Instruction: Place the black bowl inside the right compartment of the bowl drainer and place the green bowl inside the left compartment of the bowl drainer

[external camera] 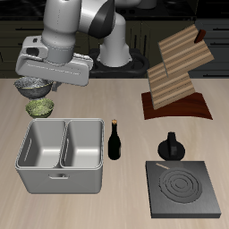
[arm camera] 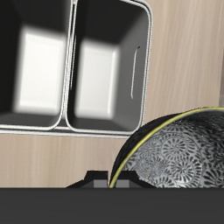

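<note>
The gripper (external camera: pixel 36 82) grasps the black bowl (external camera: pixel 34 88) by its rim, lifted above the green bowl (external camera: pixel 39 108), behind the bowl drainer (external camera: pixel 59 177), whose two wells stand open.

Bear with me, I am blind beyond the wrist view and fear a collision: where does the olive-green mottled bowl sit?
Observer: The olive-green mottled bowl sits on the table just behind the grey metal bowl drainer, outside both wells.
Operator: Anything standing beside the drainer?
Observer: A dark glass bottle stands upright beside it, apart from its wall.
Operator: And the dark speckled bowl?
Observer: The dark speckled bowl is under the gripper, farther back than the olive-green one.
</note>
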